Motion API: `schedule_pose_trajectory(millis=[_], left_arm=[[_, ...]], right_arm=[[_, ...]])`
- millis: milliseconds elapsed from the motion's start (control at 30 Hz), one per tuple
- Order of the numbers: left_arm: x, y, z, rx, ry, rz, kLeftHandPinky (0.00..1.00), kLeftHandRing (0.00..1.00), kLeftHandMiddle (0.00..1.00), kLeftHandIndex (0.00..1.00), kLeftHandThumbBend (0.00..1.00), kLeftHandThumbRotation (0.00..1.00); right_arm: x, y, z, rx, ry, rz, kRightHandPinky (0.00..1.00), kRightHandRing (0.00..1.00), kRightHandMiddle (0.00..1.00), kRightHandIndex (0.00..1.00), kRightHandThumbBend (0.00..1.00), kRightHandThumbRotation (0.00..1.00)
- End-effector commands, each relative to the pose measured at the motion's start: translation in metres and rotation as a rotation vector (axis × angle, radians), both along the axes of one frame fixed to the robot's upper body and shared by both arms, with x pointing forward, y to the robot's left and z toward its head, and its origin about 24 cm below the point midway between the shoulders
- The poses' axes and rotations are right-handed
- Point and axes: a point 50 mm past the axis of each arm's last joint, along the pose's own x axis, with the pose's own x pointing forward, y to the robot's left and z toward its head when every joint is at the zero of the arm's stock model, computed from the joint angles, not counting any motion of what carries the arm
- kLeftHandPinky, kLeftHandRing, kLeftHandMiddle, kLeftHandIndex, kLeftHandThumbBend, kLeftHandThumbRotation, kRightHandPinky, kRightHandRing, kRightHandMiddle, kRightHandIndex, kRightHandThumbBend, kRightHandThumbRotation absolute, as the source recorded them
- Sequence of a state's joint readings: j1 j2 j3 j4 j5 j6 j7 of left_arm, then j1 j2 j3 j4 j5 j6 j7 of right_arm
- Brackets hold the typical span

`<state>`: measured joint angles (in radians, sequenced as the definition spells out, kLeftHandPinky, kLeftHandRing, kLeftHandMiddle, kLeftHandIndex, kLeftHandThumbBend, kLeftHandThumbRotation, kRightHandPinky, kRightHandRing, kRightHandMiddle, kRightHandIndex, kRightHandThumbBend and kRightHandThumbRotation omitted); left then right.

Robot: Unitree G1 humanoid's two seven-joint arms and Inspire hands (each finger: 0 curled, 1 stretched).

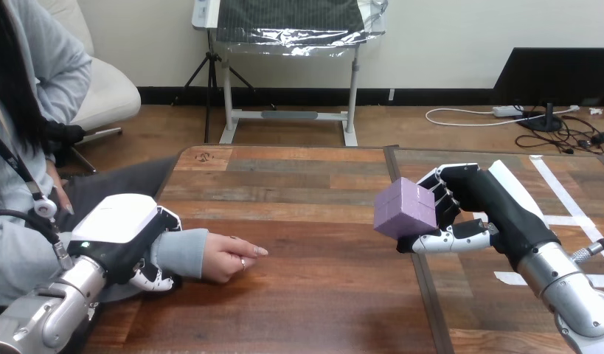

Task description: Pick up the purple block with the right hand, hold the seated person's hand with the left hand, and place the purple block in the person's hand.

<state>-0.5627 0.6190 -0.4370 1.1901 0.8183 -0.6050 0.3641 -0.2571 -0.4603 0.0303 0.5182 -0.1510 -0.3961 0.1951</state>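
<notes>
My right hand (472,203) holds the purple block (406,207) above the table's middle right, fingers behind it and thumb under it. The person's hand (231,258) rests on the wooden table (299,192) at the left, loosely closed, pointing right. My left hand (133,240) sits over the person's wrist and grey sleeve, with fingers over the sleeve's far side and thumb at its near side. The block hangs well to the right of the person's hand, apart from it.
A seam runs down the table between two boards near the block. White tape strips (564,199) lie on the right board. The person sits at the left edge.
</notes>
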Motion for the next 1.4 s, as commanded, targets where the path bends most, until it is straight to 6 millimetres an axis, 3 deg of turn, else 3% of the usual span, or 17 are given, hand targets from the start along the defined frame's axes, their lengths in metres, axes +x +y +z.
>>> schedule_pose_trajectory(millis=[0, 700, 1367], left_arm=[[0.004, -0.010, 0.001, -0.027, -0.015, -0.028, 0.36, 0.37, 0.40, 0.42, 0.88, 0.00], [0.006, -0.014, 0.010, -0.088, -0.074, -0.051, 0.28, 0.30, 0.35, 0.36, 0.82, 0.00], [0.009, -0.020, 0.022, -0.138, -0.158, -0.103, 0.24, 0.27, 0.32, 0.33, 0.83, 0.00]], right_arm=[[0.012, 0.003, 0.023, 0.025, -0.092, 0.008, 0.36, 0.40, 0.46, 0.46, 0.80, 0.00], [0.017, 0.010, 0.015, 0.028, -0.075, 0.022, 0.34, 0.39, 0.45, 0.46, 0.81, 0.00], [0.024, 0.023, 0.008, 0.011, -0.044, 0.034, 0.36, 0.41, 0.46, 0.46, 0.81, 0.00]])
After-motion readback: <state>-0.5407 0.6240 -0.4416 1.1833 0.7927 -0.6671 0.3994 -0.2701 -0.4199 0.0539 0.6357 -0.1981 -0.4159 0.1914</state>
